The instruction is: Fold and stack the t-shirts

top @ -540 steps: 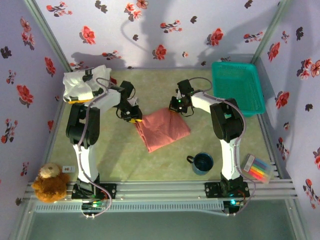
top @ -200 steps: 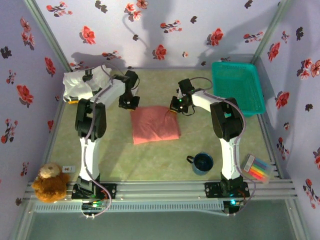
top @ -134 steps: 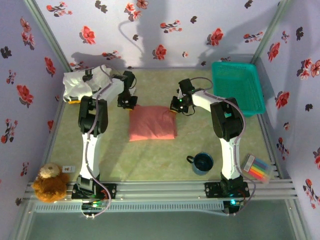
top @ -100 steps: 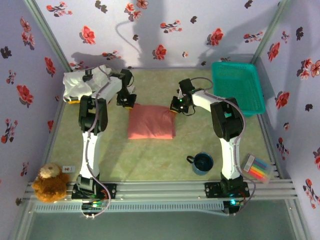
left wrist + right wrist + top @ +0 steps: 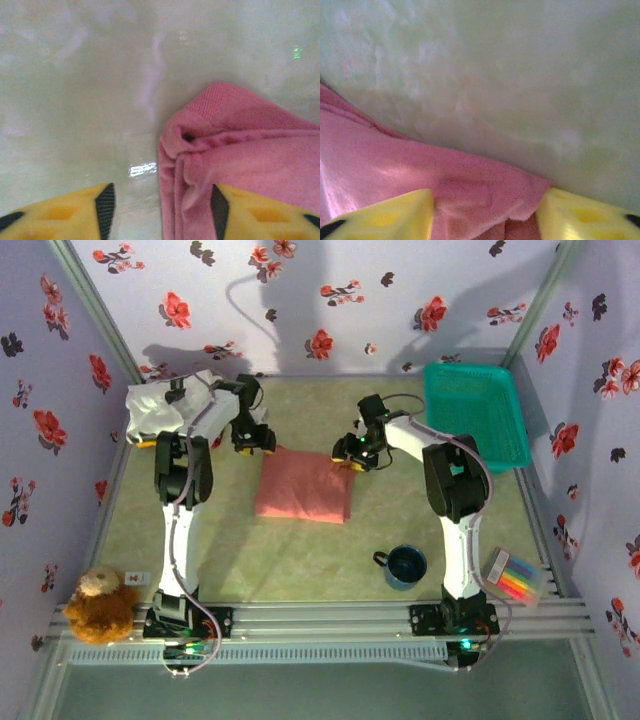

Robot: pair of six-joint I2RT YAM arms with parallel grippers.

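Mid-table, toward the far edge: large salmon-pink cloth t-shirt, folded into a flat rectangle. Left gripper sits at its far-left corner, yellow fingers apart, shirt corner lying between them, not pinched. Right gripper is at the far-right corner, fingers also spread, cloth edge loose in the gap. White t-shirt with black marks heaped in the table's far-left corner. Teal plastic mesh basket at the far-right corner.
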